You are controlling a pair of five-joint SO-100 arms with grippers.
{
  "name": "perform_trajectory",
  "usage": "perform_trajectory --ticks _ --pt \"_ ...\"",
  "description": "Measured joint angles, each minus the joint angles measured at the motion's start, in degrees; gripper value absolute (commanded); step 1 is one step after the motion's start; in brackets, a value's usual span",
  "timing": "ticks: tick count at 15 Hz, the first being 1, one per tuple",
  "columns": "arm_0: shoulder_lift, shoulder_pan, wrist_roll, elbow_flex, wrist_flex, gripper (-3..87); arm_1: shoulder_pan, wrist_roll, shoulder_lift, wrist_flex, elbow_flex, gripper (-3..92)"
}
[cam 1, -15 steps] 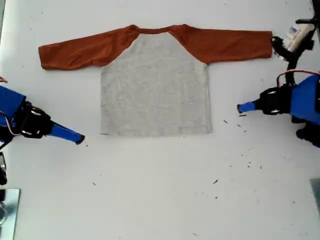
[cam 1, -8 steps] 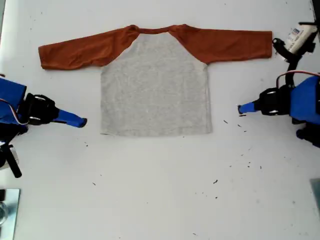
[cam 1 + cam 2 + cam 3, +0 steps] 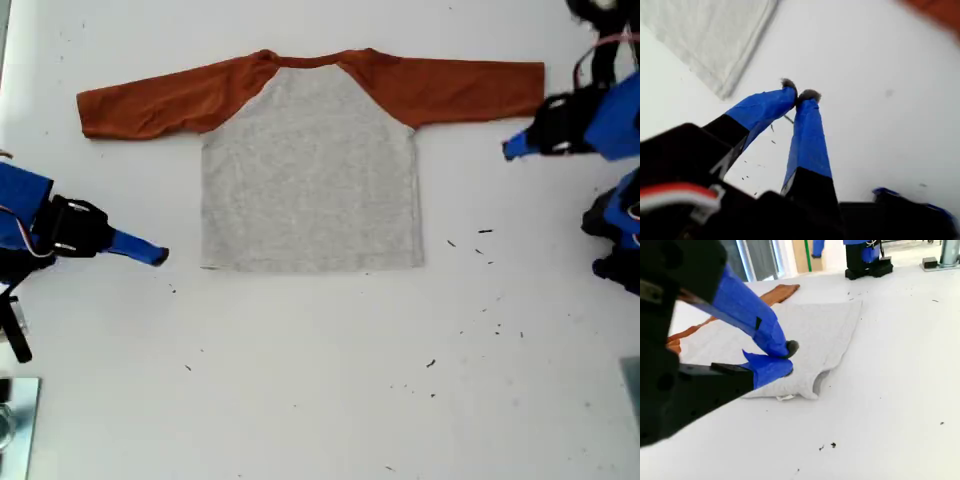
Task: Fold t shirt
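My first gripper (image 3: 512, 148), jaws closed and empty, has swung up toward the t shirt (image 3: 310, 170) sleeve, likely to start folding

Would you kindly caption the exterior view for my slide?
T shirt lies flat on the table; two shut grippers flank it.

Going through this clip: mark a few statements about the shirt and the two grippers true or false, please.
1. The t shirt lies flat with both sleeves spread out. True.
2. My first gripper is clamped on a sleeve cuff. False: it is shut on nothing, over the bare table, apart from the cuff.
3. My second gripper is near the hem corner at the exterior view's left, not holding it. True.
4. A black logo shows on the upward side of the shirt. False: the grey body shows no print.
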Motion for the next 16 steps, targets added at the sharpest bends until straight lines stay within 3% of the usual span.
perform_trajectory --ticks 1,2,3,6,9,11,12,13,16 --pt "0.0 -0.7 0.62 0.0 0.0 -0.3 6.86 -6.5 -7.82 3.43 -11.6 3.5" --pt "0.0 -0.79 0.7 0.0 0.0 -0.3 13.71 -12.04 -13.45 5.98 -20.65 11.0" --pt "0.0 -0.62 0.7 0.0 0.0 -0.3 19.86 -16.7 -17.31 6.5 -25.75 29.2" --pt "0.0 -0.44 0.7 0.0 0.0 -0.3 30.59 -25.05 -24.7 4.83 -29.79 31.8" --pt "0.0 -0.35 0.7 0.0 0.0 -0.3 38.67 -31.11 -27.25 -10.72 -13.97 31.3" --pt "0.0 -0.35 0.7 0.0 0.0 -0.3 39.37 -32.96 -32.08 -24.7 -2.11 29.1" --pt "0.0 -0.35 0.7 0.0 0.0 -0.3 39.64 -33.31 -35.77 -30.76 0.88 23.5" --pt "0.0 -0.35 0.7 0.0 0.0 -0.3 39.55 -33.4 -38.85 -35.42 2.9 6.2" --pt "0.0 -0.97 0.7 0.0 0.0 -0.3 38.94 -33.49 -41.84 -43.42 4.48 3.4"
